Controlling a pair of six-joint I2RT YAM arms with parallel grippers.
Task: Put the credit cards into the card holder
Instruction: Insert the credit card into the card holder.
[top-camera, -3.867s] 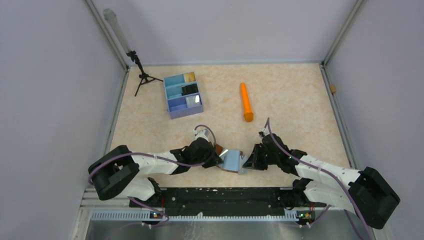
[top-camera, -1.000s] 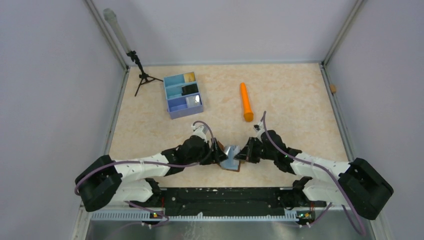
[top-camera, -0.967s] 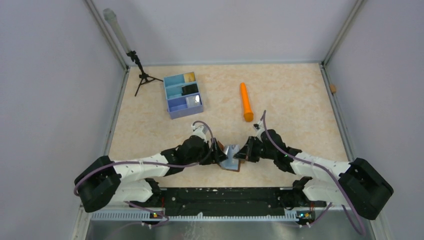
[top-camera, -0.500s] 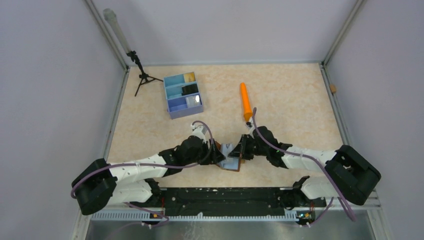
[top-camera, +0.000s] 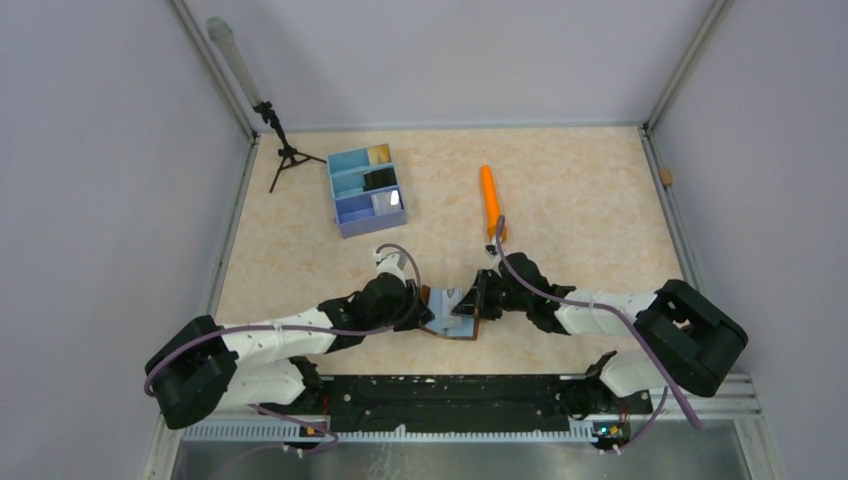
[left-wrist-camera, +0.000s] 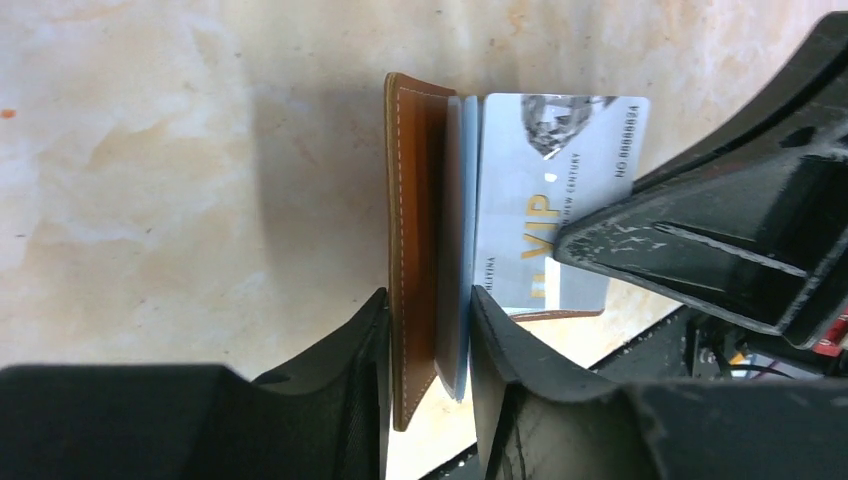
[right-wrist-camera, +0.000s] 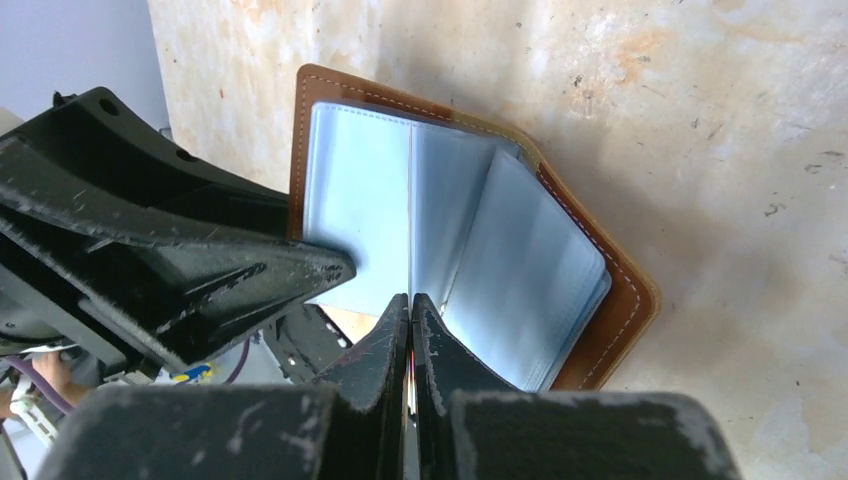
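The card holder (top-camera: 452, 315) is a brown leather wallet standing open near the table's front edge, its pale blue sleeves (right-wrist-camera: 520, 280) fanned out. My left gripper (left-wrist-camera: 428, 300) is closing on its left cover (left-wrist-camera: 410, 220) and a few sleeves. A silvery credit card (left-wrist-camera: 540, 170) marked VIP is pinched in my shut right gripper (right-wrist-camera: 410, 300). The right wrist view shows this card edge-on, reaching down between the sleeves. In the top view both grippers, left (top-camera: 425, 305) and right (top-camera: 478, 296), meet at the holder. Tan-gold (top-camera: 379, 154), black (top-camera: 379, 178) and silvery (top-camera: 388, 201) cards lie in a blue tray.
The blue three-compartment tray (top-camera: 368, 226) sits at the back left. An orange cylinder (top-camera: 489, 198) lies just beyond my right arm. A small black tripod (top-camera: 283, 152) stands by the left wall.
My right gripper has carried the silvery card leftward into the open holder. My left gripper's fingers are closing in on the holder's left cover and sleeves.
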